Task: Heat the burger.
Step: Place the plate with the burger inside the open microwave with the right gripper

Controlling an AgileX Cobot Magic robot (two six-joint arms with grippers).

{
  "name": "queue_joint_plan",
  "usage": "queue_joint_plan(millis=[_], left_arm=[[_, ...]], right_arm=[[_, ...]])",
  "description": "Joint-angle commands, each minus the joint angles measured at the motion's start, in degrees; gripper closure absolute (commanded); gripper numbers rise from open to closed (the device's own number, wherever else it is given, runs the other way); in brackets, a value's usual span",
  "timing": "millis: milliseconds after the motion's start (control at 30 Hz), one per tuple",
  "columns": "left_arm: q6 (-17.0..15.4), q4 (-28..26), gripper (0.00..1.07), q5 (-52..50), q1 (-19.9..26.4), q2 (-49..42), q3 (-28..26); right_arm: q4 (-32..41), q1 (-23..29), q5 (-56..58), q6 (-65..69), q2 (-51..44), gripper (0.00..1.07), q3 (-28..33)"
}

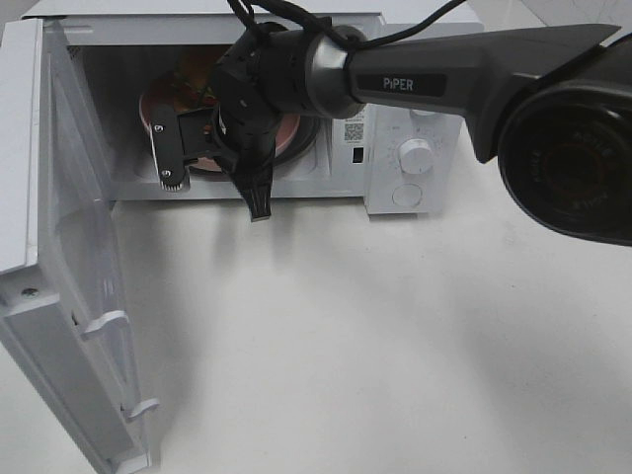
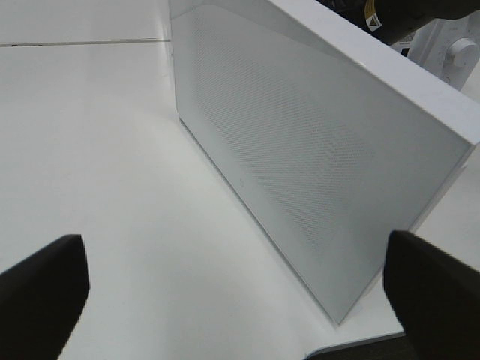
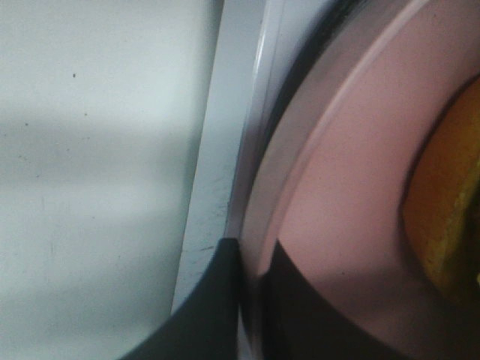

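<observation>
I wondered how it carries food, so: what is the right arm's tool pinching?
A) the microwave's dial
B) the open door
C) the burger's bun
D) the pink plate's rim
D: the right wrist view shows the tool closed on the rim of the pink plate, with the burger sitting on it, apart from the tool.

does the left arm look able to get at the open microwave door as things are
Probably yes: the left gripper is open and faces the outer side of the door, only table between. The right arm reaches into the microwave, so closing looks blocked.
</observation>
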Motion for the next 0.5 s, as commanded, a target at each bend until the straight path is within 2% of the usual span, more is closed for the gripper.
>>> queue_joint_plan(millis=[33, 300, 500], left_arm=[[-0.06, -0.06, 0.07, 0.23, 0.17, -0.06, 0.17], [-0.06, -0.06, 0.07, 0.23, 0.17, -0.06, 0.17], [-0.06, -0.06, 0.07, 0.23, 0.17, -0.06, 0.17]], right_arm=[[-1.89, -0.34, -3.04, 1.03, -0.40, 1.07, -1.49], [-1.83, -1.03, -4.24, 1.09, 0.06, 1.07, -1.66], [-0.92, -1.43, -4.18, 3.15, 0.06, 0.98, -1.66]])
